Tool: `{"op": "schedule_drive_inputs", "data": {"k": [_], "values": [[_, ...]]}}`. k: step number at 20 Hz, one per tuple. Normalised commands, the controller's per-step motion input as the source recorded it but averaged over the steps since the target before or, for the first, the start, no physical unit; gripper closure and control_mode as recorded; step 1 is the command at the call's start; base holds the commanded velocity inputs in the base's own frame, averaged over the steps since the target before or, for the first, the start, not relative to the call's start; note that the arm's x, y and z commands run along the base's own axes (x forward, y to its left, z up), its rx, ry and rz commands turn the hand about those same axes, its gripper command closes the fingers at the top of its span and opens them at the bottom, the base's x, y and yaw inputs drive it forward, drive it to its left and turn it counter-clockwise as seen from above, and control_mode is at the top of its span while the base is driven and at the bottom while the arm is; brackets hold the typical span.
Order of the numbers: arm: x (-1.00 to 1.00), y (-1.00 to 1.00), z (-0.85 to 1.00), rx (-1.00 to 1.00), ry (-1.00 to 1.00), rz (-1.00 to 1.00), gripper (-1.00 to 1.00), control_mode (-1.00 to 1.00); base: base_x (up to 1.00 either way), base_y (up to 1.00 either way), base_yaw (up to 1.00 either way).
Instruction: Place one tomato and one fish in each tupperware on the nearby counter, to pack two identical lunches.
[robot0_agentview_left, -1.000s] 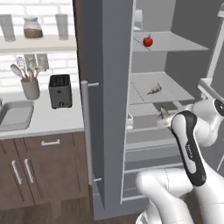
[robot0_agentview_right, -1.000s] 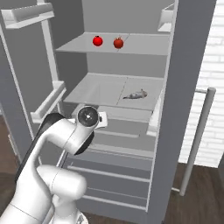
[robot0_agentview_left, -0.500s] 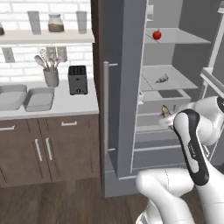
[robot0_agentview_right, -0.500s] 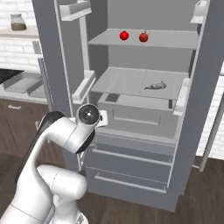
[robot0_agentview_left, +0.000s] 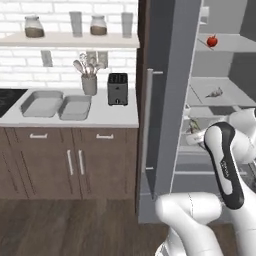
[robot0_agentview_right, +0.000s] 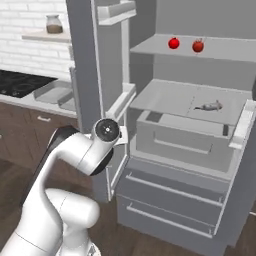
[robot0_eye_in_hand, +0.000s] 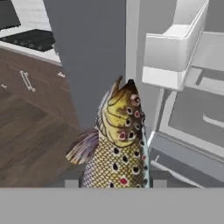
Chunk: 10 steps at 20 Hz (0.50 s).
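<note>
Gripping a speckled fish (robot0_eye_in_hand: 117, 148) around its body, the hand carries a slick, limber load likely to slip unless held mid-body, while 2 tupperware (robot0_agentview_left: 75, 107) wait on the table (robot0_agentview_left: 107, 116).

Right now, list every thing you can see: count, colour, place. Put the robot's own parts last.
tupperware: two, light grey, side by side on the counter, both bare.
toaster: one, black, on the counter.
utensil holder: one, grey, left of the toaster.
jars: several, on the wall shelf.
tomatoes: two, red, upper fridge shelf.
grey fish: one, middle fridge shelf.
spotted fish: one, yellow-brown, held in the gripper.
arm: one, white, before the open fridge.
</note>
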Motion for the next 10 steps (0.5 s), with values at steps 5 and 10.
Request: {"op": "schedule_drive_inputs", "data": {"k": [5,10], "values": [[0.0,0.0,0.0,0.0,0.0,0.0,1.0,1.0,0.0,1.0,0.68],[0.0,0.0,0.0,0.0,0.0,0.0,1.0,1.0,0.08,1.0,0.6]]}}
